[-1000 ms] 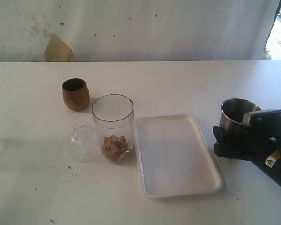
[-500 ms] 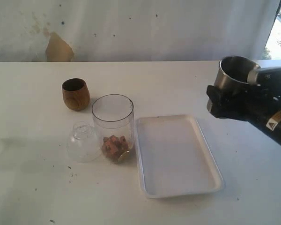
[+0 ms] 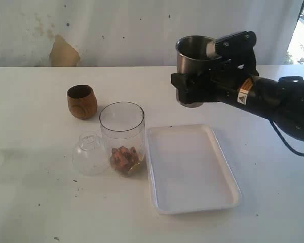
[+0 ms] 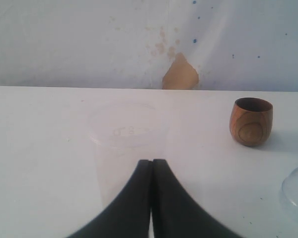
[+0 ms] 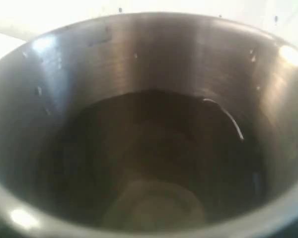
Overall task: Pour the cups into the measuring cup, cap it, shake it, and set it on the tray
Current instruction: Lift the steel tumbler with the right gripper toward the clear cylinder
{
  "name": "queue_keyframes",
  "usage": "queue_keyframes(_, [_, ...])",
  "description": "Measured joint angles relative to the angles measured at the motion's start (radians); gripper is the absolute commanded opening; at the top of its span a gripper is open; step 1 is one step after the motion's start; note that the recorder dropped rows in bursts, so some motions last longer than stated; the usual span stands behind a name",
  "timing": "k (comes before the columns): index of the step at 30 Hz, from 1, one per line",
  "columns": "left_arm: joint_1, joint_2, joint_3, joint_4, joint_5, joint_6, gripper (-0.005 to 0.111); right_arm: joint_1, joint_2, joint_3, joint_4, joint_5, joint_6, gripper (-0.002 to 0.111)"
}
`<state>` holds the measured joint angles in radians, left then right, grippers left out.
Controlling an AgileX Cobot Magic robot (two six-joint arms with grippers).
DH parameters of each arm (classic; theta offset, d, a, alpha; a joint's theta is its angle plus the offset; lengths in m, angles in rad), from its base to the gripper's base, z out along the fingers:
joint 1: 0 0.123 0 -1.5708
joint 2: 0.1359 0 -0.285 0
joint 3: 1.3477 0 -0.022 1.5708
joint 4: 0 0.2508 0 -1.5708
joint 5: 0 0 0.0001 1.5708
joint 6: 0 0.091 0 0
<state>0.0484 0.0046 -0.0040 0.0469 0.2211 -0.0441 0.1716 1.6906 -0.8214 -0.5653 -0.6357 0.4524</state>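
Only the left wrist view shows the left gripper (image 4: 151, 163) and a frosted cup (image 4: 125, 136) standing on the table (image 4: 39, 148) just past its tips. That view also takes in the wooden cup (image 4: 253, 122) and an edge of the cap (image 4: 297, 191). The exterior view alone shows the whole row. From the left come the wooden cup (image 3: 82, 102), the cap (image 3: 90, 153) and the measuring cup (image 3: 122, 132). The cap stands neck up and touches the measuring cup, which is upright and uncapped, with small brown-orange pieces (image 3: 124, 158) at its bottom. Just beside it lies the tray (image 3: 190, 202), with nothing on it. Only the right wrist view looks down inside the tumbler (image 5: 149, 74). Its steel wall goes dark toward the bottom, and I cannot tell what is in it.

The left gripper's fingers are pressed together with nothing between them, and I cannot tell whether their tips touch the frosted cup. The right gripper (image 3: 193, 89) is spread wide around the tumbler (image 3: 191, 54), clamping it low on its sides. It holds the tumbler upright and clear of the table, to the right of the measuring cup and above the tray's far edge in the picture.

The count is two grippers, one frosted cup, one wooden cup, one cap, one measuring cup, one tray and one tumbler. There are several pieces, too bunched to number.
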Motion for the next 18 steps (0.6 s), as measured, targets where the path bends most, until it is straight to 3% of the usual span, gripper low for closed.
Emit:
queue_keyframes(9, [0.0,0.0,0.0,0.0,0.0,0.0,0.0,0.083,0.075,-0.073,0.002,0.081,0.0,0.0])
queue_keyframes(18, [0.0,0.0,0.0,0.0,0.0,0.0,0.0,0.09,0.152,-0.106,0.001,0.089,0.0,0.0])
